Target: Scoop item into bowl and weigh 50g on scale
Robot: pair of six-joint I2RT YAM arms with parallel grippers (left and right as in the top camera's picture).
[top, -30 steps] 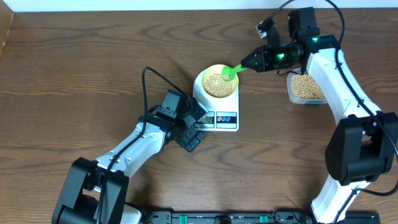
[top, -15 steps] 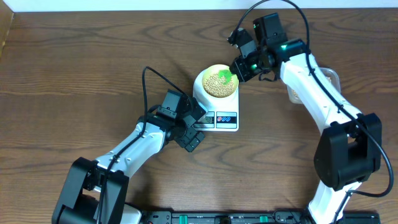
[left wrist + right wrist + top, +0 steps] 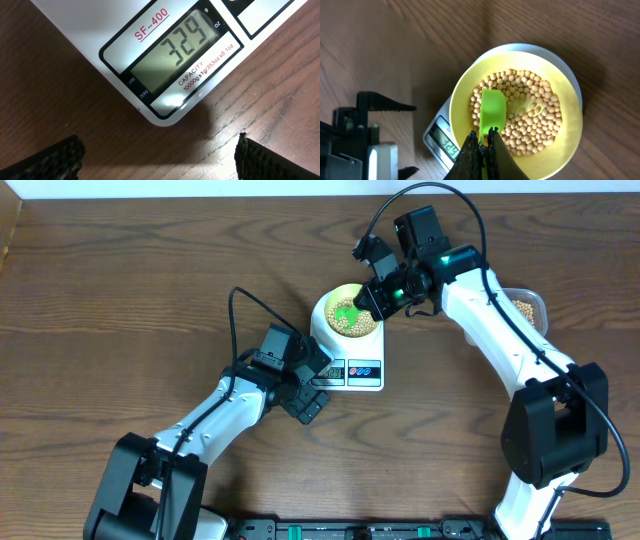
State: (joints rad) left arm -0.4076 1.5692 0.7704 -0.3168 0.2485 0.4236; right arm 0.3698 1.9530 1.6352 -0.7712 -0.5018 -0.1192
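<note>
scale (image 3: pixel 90 45): cropped by the top edge of the left wrist view; a decimal point among the digits cannot be made out.
button panel (image 3: pixel 265 15): cut off at the corner.
left fingers (image 3: pixel 50 160): only the tips are shown, cut by the lower edge.
container (image 3: pixel 530 305): largely hidden behind the right arm (image 3: pixel 500 315).
scoop (image 3: pixel 493 112): handle concealed between the right fingers (image 3: pixel 466 160).
bowl (image 3: pixel 571 120): near rim partly hidden by those fingers.
display (image 3: pixel 328 370): overhead, too small to be read.
</note>
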